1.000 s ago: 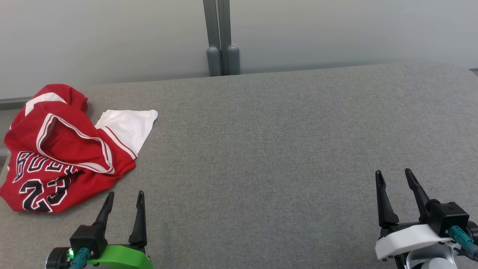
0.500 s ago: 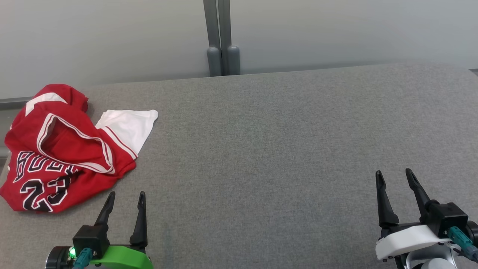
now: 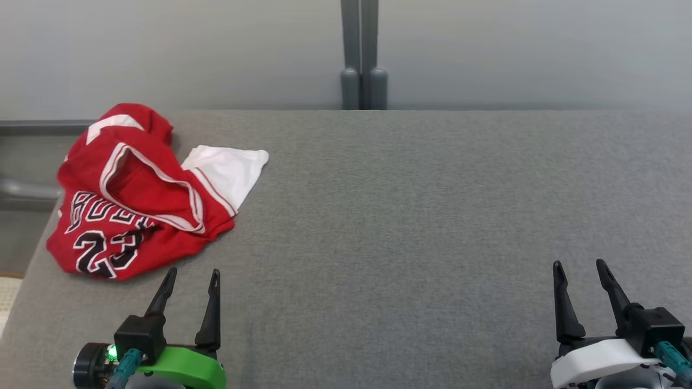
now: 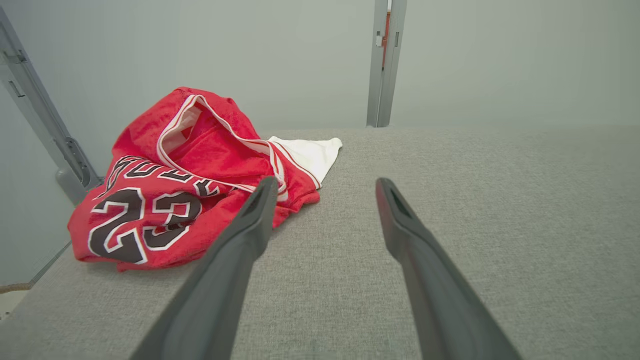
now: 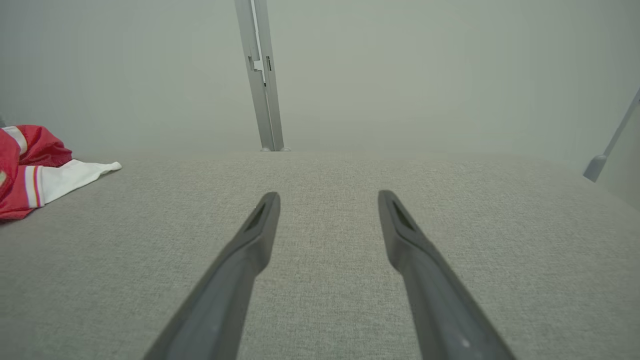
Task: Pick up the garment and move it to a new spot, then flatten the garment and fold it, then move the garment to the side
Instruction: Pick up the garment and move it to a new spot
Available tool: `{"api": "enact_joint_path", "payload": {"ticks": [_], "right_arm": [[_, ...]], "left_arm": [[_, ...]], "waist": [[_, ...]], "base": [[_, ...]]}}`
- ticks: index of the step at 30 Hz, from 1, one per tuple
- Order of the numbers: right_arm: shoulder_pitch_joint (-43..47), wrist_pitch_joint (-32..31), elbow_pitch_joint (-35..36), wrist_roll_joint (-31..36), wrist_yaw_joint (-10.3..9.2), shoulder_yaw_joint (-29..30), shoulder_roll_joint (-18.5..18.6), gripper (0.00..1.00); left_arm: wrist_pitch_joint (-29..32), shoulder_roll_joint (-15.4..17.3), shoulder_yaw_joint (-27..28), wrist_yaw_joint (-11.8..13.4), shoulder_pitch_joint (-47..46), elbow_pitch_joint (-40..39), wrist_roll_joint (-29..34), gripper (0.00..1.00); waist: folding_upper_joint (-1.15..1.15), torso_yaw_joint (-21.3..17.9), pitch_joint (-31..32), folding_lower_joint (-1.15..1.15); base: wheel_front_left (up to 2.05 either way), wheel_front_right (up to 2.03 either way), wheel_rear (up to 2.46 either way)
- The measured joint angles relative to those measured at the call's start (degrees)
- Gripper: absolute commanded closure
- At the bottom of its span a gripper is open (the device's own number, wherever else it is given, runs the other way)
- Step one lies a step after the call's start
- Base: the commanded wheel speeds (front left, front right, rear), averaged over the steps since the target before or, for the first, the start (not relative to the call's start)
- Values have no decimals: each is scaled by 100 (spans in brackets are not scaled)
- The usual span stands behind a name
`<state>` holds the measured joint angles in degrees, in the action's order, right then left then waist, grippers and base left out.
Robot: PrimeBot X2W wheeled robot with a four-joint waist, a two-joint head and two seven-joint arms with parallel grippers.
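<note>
**Red garment lies just past the left end effector**

Head view: the red garment (image 3: pixel 138 200) lies crumpled at the left end of the gray counter (image 3: pixel 405 216). The left end effector (image 3: pixel 194 271) is just in front of the garment, wide open and holding nothing. The right end effector (image 3: pixel 579 263) is far to the garment's right, also wide open and empty.

Left wrist view: the garment (image 4: pixel 210 155) lies close by, ahead and to the left of the open fingers.

Right wrist view: the garment (image 5: pixel 35 175) is far off at the left edge.

"23" is printed in black, white-outlined digits on the red garment (image 3: pixel 135 200). Black arched lettering above it is partly folded under and cannot be fully read.
</note>
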<state>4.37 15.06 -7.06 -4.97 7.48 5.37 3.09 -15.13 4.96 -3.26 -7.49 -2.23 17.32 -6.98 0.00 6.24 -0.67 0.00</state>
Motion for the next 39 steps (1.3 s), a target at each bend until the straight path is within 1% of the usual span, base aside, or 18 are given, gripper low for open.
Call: {"api": "enact_joint_path", "payload": {"ticks": [4, 10, 15, 18, 21, 23, 25, 28, 29, 31, 33, 34, 37, 39], "right_arm": [[-1, 0, -5, 8, 0, -123, 0, 0], [-177, 0, -63, 16, 0, -468, -7, 0], [-240, 0, -107, 20, 0, -612, 2, 0], [-310, 0, -113, 22, 0, -691, 16, 0], [-455, 0, -116, 4, 0, -770, 133, 0], [-623, 0, -118, 4, 0, -840, 246, 0], [-817, 0, -116, 4, 0, -926, 337, 0], [-1165, 0, -107, 5, 0, -1033, 425, 0], [-1292, 0, -114, 7, 0, -1083, 449, 0], [-1490, 0, -132, 8, 0, -1220, 464, 0], [-1712, 0, -160, 5, 0, -1383, 471, 0], [-1816, 0, -169, 0, 0, -1432, 472, 0], [-2031, 0, -196, -52, 0, -1532, 456, 0], [-2112, 0, -211, -67, 1, -1573, 427, 0]], "left_arm": [[-1, 30, 85, 0, -9, -3, -2, 0], [-1, 81, 339, 0, 202, -42, -35, 0], [-1, 99, 369, 0, 246, -114, -47, 0], [-1, 132, 201, 0, 127, -77, -157, 0], [-2, 245, -323, 0, -265, 191, -478, 0], [-1, 447, -762, -3, -694, 545, -735, 0], [199, 709, -1144, -3, -1252, 876, -937, 0], [706, 1045, -1778, -3, -2203, 1298, -1434, 0], [991, 1151, -2016, -5, -2501, 1441, -1722, 0], [1479, 1458, -2532, -5, -2958, 1600, -2072, 0], [1929, 1816, -2898, -5, -3439, 1745, -2540, 0], [2093, 2026, -3093, -5, -3676, 1802, -2638, 0], [2374, 2416, -3486, -4, -4146, 1905, -3060, 0], [2541, 2568, -3752, -5, -4290, 1970, -3361, 0]], "waist": [[0, 434, 20, 0], [0, 1177, 44, 0], [0, 1604, 38, 0], [0, 1700, -43, 0], [0, 1715, -160, 0], [0, 1703, -274, 0], [0, 1678, -402, 0], [0, 1609, -642, 0], [0, 1572, -739, 0], [0, 1487, -917, 0], [0, 1364, -1133, 0], [0, 1288, -1246, 0], [0, 1030, -1545, 1], [0, 838, -1705, 1]], "base": [[0, 0, 0], [0, 0, 0], [0, 0, 0], [0, 0, 0], [0, 0, 0], [0, 0, 0], [0, 0, 0], [0, 0, 0], [0, 0, 0], [0, 0, 0], [0, 0, 0], [0, 0, 0], [0, 0, 0], [0, 0, 0]]}}
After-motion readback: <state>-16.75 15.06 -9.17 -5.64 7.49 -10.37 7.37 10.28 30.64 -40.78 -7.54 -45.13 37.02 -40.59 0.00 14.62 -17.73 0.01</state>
